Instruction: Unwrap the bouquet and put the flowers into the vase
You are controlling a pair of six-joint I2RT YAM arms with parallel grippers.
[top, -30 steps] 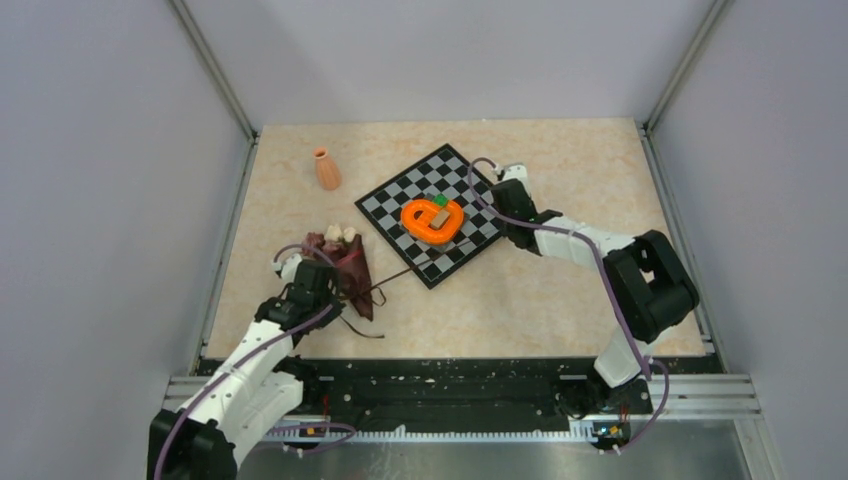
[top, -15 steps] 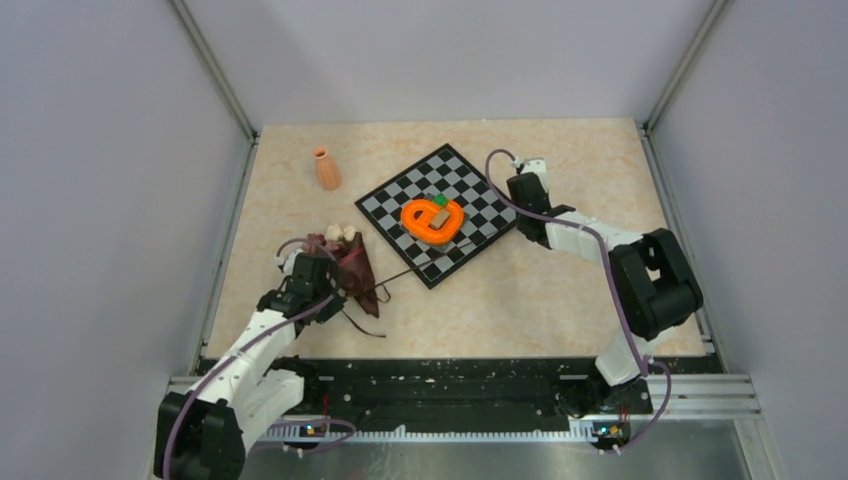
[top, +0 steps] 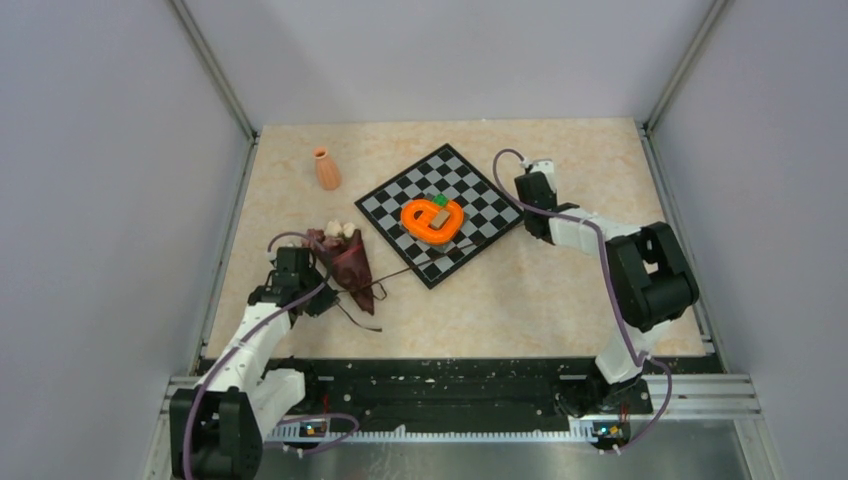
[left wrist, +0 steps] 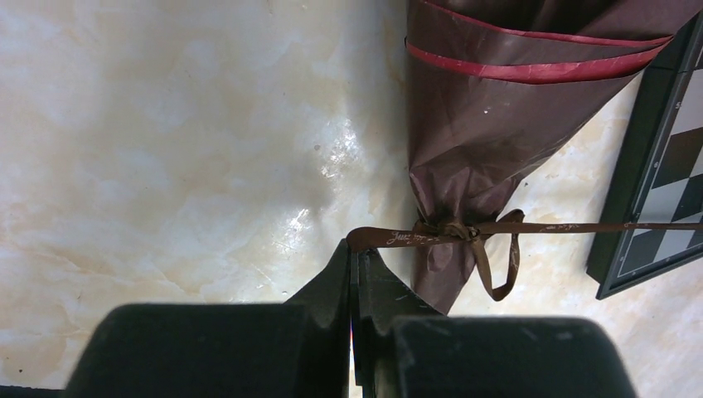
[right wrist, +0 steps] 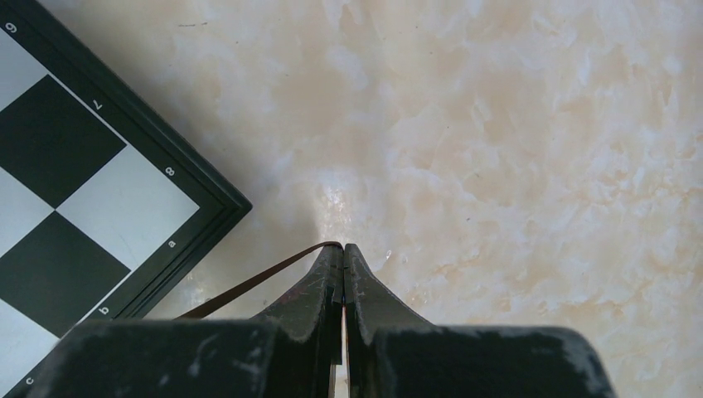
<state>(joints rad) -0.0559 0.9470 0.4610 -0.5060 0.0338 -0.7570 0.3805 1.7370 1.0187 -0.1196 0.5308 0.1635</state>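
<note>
- Bouquet [top: 347, 262] lies wrapped near the desk's [top: 560, 300] left edge, toward the near side. The knot [left wrist: 452, 230] is not undone yet.
- Left pincer [left wrist: 352, 253] is clenched on one end of the ribbon [left wrist: 398, 238].
- Right pincer [right wrist: 342, 249] is clenched on the other end, past the chessboard [top: 440, 175].
- I judge we're on the untying step. Next I'd pull the two ends apart without dragging the cone.
- Vase [top: 327, 170] waits near the far-left corner.

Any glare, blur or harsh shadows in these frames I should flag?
Top external: even light, soft shadows, no glare on the table. Left wrist: specular patches on it beside the bouquet; wrap and ribbon sharp, left end effector near-black, little detail. Right wrist: one glare spot ahead of the right end effector; chessboard crisp.
</note>
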